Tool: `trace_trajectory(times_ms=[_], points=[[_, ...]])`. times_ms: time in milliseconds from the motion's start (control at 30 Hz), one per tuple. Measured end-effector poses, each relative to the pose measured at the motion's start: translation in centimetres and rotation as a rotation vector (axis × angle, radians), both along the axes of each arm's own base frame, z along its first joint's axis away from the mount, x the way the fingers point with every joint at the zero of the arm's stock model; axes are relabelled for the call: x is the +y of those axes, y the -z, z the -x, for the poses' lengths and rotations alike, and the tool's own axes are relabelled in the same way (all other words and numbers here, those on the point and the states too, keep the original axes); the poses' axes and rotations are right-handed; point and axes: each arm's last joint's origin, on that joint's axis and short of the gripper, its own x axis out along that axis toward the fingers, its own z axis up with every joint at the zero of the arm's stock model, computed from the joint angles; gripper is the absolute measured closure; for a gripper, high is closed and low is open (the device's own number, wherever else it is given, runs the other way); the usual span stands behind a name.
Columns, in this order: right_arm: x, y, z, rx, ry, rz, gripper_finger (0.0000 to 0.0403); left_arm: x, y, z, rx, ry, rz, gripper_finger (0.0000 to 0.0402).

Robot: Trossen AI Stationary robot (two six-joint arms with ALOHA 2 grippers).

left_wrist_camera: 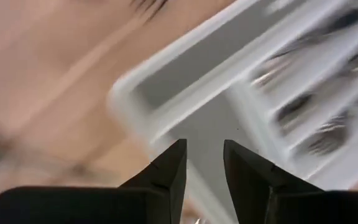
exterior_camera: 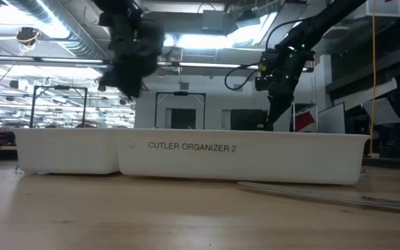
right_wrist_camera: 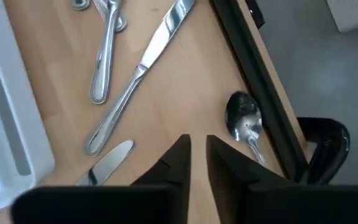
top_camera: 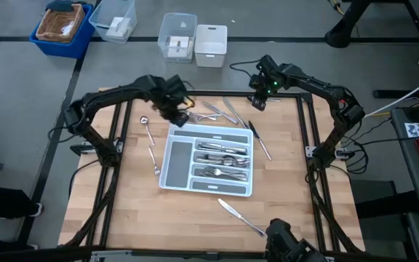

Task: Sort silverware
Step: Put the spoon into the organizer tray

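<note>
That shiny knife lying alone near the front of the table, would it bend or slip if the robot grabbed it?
The shiny silver metal knife looks solid, so it probably stays stiff. Its smooth surface may slip in a pincer. Lying flat on the wooden table, it is likely hard to get under.

Even overhead light from ceiling fixtures (exterior_camera: 47,31) leaves you only soft shadows on the table (top_camera: 129,211). Your left wrist view smears the tray (left_wrist_camera: 166,87) with motion blur; the right wrist view's knife (right_wrist_camera: 138,71) glints sharply.
</note>
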Motion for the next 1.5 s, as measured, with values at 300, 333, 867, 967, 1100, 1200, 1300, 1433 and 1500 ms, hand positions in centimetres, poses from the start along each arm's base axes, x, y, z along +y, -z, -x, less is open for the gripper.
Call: trace_trajectory(times_ms=[300,333,867,967,1100,1200,1300,1433,1500], points=[[-0.5,0.0,-0.3,-0.001,0.018,0.062,0.0294,-0.4,5.3,3.7,0.31,-0.246,0.115,0.0306],[-0.5,-0.1,-0.3,-0.003,0.018,0.065,0.0293,-0.4,6.1,4.1,0.334,-0.267,0.119,0.0306],[-1.0,-0.2,-0.7,-0.044,0.018,0.109,0.0292,2.6,11.5,8.8,0.379,-0.687,-0.014,0.0306],[-1.0,-0.2,-0.7,-0.043,0.018,0.108,0.0292,3.0,11.5,9.4,0.394,-0.722,-0.016,0.0306],[-1.0,-0.2,-0.7,-0.043,0.018,0.108,0.0292,3.4,11.5,9.8,0.402,-0.747,-0.032,0.0306],[-1.0,-0.2,-0.7,-0.043,0.018,0.108,0.0292,3.9,11.5,10.2,0.413,-0.777,-0.065,0.0306],[-1.0,-0.2,-0.7,-0.043,0.018,0.108,0.0292,4.2,12.0,10.6,0.388,-0.811,-0.074,0.0306],[-1.0,-0.2,-0.7,-0.043,0.018,0.107,0.0292,3.8,13.2,11.0,0.354,-0.87,-0.027,0.0306],[-1.0,-0.2,-0.7,-0.043,0.018,0.107,0.0292,3.5,13.5,11.2,0.349,-0.885,-0.021,0.0306]])
